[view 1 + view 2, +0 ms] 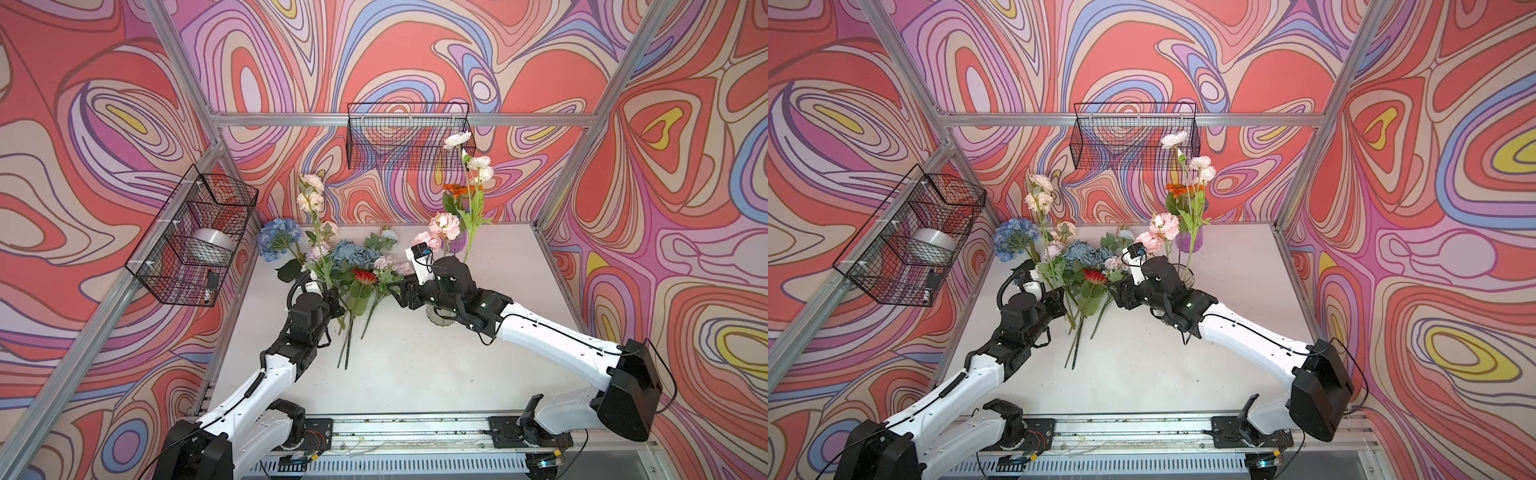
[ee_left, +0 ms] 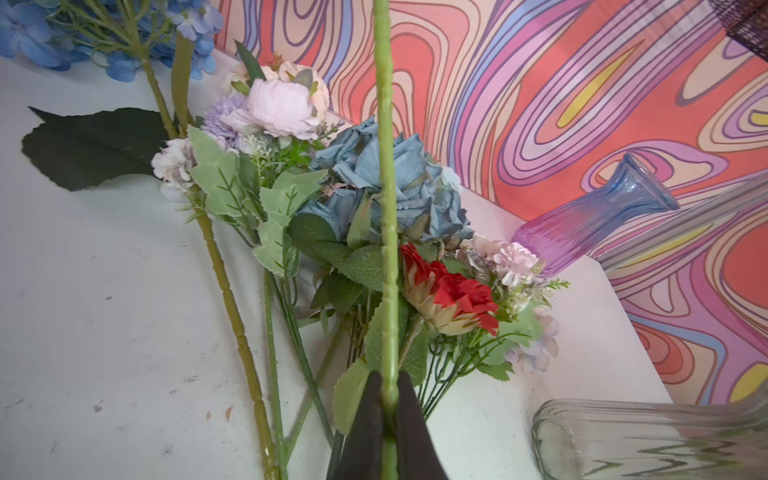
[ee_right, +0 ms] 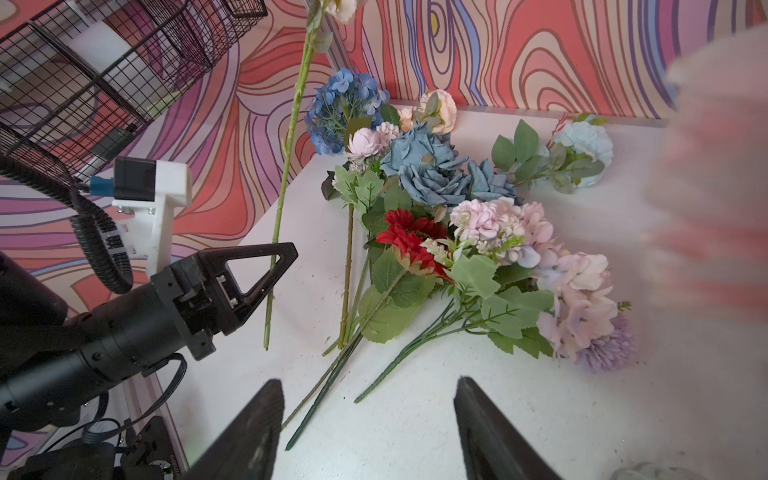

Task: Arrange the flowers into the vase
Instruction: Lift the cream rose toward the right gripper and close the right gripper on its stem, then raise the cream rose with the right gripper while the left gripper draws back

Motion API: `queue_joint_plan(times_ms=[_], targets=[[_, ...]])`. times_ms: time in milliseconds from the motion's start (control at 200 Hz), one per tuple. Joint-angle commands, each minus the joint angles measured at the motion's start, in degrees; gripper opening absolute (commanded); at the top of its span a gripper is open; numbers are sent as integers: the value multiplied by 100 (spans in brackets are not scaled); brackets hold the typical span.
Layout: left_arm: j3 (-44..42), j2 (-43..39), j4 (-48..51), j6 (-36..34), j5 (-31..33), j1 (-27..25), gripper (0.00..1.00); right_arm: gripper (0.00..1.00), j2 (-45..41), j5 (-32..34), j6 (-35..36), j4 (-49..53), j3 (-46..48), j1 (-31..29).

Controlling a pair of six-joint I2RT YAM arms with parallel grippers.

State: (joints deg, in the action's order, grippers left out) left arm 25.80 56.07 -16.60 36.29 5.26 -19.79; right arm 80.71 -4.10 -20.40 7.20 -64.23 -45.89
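- left pincer (image 2: 389, 386) clamps a thin green stem (image 2: 384, 124) low down; probably light, whippy, top-heavy.
- right pincer (image 3: 368, 384) gapes, loose flowers (image 3: 428, 174) just ahead; grip stems, not blooms.

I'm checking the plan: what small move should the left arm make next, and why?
Probably carry its long green stem toward the clear vase: the left gripper has its jaws shut on it, lower end hanging free, and that vase already holds sprays.
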Motion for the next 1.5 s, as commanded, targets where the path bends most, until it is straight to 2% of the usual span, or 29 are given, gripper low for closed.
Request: queue_joint_plan(times_ms=[0, 125, 456, 601, 786, 987, 1072, 1212, 1362, 1387, 1497], targets=[[20, -174, -860, -256, -260, -169, 0, 69, -153, -111, 85, -265, -301, -34], [-47, -291, -1387, -584, -376, -531, 0, 69, -60, -121, 70, -320, -562, -33], [35, -545, -2156, -1315, 95, -1710, 0, 70, 466, -389, 87, -491, -1353, -33], [115, -387, -2530, -1898, 190, -2307, 0, 70, 545, -442, 158, -538, -1531, -30], [236, 8, -2791, -2224, 197, -2774, 0, 67, 489, -504, 126, -694, -1485, -30], [267, 184, -2929, -2225, 266, -2918, 0, 41, 356, -504, 24, -778, -1293, -31], [267, 193, -2910, -2208, 284, -2925, 0, 22, 306, -528, 15, -796, -1240, -34], [267, 193, -2902, -2203, 301, -2931, 0, 1, 300, -547, 18, -776, -1224, -27], [275, 185, -2893, -2176, 309, -2935, 0, 0, 305, -565, 28, -764, -1233, -28], [276, 178, -2884, -2164, 329, -2934, 8, 0, 306, -565, 36, -762, -1233, -34], [285, 191, -2850, -2053, 533, -2934, 68, 0, 304, -549, 63, -724, -1219, -31]])
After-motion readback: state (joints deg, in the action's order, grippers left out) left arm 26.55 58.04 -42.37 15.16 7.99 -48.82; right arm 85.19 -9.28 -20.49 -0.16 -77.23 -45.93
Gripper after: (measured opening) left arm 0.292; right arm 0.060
